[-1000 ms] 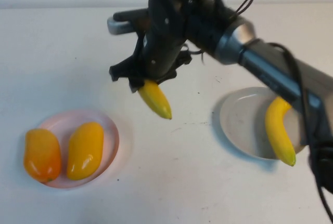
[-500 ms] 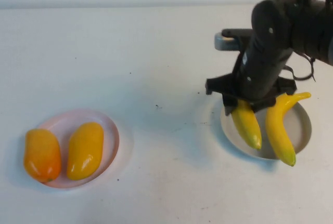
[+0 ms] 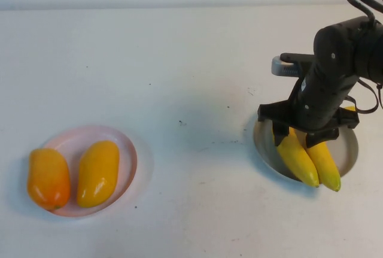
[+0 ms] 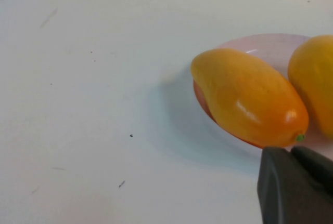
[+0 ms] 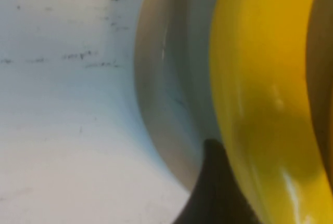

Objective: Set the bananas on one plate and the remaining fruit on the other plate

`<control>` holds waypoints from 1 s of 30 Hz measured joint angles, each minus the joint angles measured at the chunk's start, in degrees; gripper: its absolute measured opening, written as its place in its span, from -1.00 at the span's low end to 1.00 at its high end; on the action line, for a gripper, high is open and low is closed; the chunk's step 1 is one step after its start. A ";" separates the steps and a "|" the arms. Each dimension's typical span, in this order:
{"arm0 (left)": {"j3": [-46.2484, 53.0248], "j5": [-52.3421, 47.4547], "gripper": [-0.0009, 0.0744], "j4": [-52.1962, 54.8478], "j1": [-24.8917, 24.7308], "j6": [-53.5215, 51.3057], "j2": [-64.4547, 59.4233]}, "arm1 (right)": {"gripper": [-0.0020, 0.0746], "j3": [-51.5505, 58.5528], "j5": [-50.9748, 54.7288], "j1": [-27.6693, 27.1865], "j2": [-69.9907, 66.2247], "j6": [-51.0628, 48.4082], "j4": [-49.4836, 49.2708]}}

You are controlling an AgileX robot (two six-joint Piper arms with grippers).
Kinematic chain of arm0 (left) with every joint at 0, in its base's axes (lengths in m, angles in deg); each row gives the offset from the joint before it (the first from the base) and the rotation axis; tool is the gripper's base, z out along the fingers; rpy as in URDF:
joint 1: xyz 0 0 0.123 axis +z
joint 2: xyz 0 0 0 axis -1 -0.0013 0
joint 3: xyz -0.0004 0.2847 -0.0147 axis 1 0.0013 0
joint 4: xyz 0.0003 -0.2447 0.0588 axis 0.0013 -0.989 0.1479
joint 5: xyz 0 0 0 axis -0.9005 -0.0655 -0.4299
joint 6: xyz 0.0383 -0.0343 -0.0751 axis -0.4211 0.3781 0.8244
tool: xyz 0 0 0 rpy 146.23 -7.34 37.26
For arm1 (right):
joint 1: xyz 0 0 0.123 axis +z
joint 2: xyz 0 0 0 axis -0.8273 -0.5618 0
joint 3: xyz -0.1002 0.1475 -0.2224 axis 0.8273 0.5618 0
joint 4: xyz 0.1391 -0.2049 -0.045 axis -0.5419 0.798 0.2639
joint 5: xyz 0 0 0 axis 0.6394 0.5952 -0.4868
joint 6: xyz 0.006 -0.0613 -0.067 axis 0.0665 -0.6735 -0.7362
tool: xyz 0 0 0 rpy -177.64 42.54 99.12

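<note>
My right gripper (image 3: 294, 134) is open and has let go of a slim yellow banana (image 3: 297, 156) on the grey-blue plate (image 3: 261, 144), its tip past the plate's near rim. The second banana (image 3: 327, 162) lies right beside it on that plate. The right wrist view shows the released banana (image 5: 260, 89) close up over the plate's rim (image 5: 161, 104), with one dark finger (image 5: 216, 193) against it. Two mangoes (image 3: 48, 177) (image 3: 98, 172) lie on the pale pink plate (image 3: 129, 150). My left gripper (image 4: 299, 182) is shut and empty, held back from the mangoes.
The white table (image 3: 191, 72) stretches between the two plates. My right arm (image 3: 347, 48) reaches in from the right edge above the grey-blue plate. The left arm does not show in the high view.
My right gripper has carried the banana from the table's middle rightward and lowered it onto the grey-blue plate beside the other banana. The mangoes and the pink plate have not moved.
</note>
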 joint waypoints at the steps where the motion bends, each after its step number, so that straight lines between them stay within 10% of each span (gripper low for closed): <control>1: 0.00 0.00 -0.99 0.00 0.00 0.00 0.00 | 0.16 0.09 0.32 0.11 0.28 -0.24 0.00; 9: 0.00 0.00 -0.99 0.00 0.00 0.00 0.00 | -0.07 4.27 2.67 2.18 11.91 -3.07 0.00; 18: 0.00 0.00 -0.99 0.00 0.00 0.00 0.00 | -0.91 19.02 11.75 3.27 34.30 -11.15 -0.60; 30: 0.00 0.00 -0.99 0.00 0.00 0.00 0.00 | -0.98 31.65 14.69 3.27 60.77 -21.13 -2.02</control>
